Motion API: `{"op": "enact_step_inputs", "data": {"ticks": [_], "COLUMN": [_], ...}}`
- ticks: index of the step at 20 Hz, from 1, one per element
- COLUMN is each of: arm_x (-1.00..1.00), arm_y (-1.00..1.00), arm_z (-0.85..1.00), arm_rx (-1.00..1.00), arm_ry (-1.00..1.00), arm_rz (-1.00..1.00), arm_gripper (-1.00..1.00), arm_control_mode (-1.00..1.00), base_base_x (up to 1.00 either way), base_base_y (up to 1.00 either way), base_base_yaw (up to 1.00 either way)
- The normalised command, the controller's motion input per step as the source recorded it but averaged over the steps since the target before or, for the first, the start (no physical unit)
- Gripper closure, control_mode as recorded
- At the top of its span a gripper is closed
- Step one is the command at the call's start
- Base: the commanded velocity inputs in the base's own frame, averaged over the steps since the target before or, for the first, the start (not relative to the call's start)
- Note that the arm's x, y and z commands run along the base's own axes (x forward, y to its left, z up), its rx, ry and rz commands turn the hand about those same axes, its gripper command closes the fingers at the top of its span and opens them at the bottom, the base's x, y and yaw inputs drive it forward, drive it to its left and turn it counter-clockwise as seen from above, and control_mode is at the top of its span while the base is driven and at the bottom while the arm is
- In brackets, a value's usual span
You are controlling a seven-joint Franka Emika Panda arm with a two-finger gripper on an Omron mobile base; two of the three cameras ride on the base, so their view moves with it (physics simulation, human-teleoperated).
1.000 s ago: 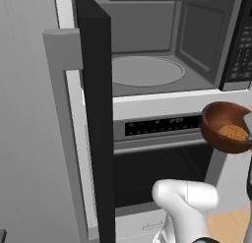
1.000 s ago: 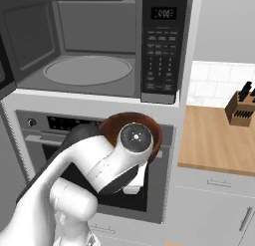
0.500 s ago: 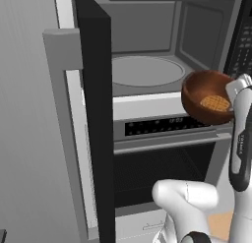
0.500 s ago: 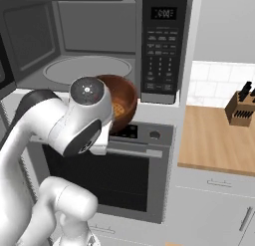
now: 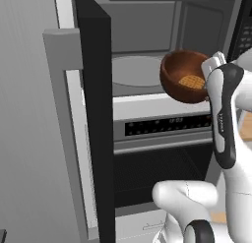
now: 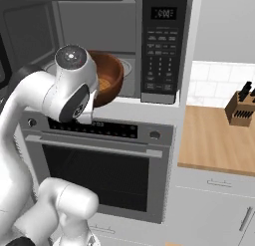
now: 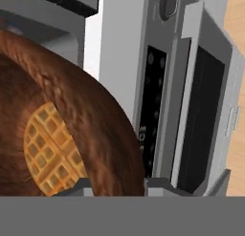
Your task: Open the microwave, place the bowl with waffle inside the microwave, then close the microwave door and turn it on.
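Right at the microwave [image 5: 147,50] opening, gripper [image 7: 115,185] is pinching the bowl [image 5: 184,75] by its near rim, tilted, waffle [image 5: 192,81] sitting inside, door [image 5: 96,114] hanging open.

White arm raised high from base, elbow bent, forearm reaching forward. Left base view: forearm stands near-vertical at right of frame, dark joint band along it, wrist at top. Right base view: large round joint cap faces camera, upper arm sweeping down to lower left. Gripper [image 7: 115,185] seen in hand view: two small grey finger tips, one inside and one outside the rim of the bowl [image 5: 184,75], clamped on the wall. Bowl held tilted, carried aloft at the wrist.
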Motion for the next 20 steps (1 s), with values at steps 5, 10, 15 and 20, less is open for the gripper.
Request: {"op": "enact_step_inputs", "data": {"ticks": [5,10,15,20], "arm_x": [0.81,0.74,0.69,0.71], "arm_y": [0.4,0.21,0.38,0.39], "arm_z": [0.0,0.06,0.17,-0.04], "arm_rx": [0.03,0.03,0.0,0.0], "arm_ry": [-0.03,-0.04,0.05,0.01], "arm_rz": [0.0,0.0,0.0,-0.03], "arm_gripper": [1.0,1.0,1.0,1.0], "arm_control_mode": [-1.0,-1.0,-1.0,-1.0], "base_base_x": [0.0,0.0,0.0,0.0], "base_base_y": [0.0,0.0,0.0,0.0], "base_base_yaw": [0.0,0.0,0.0,0.0]}}
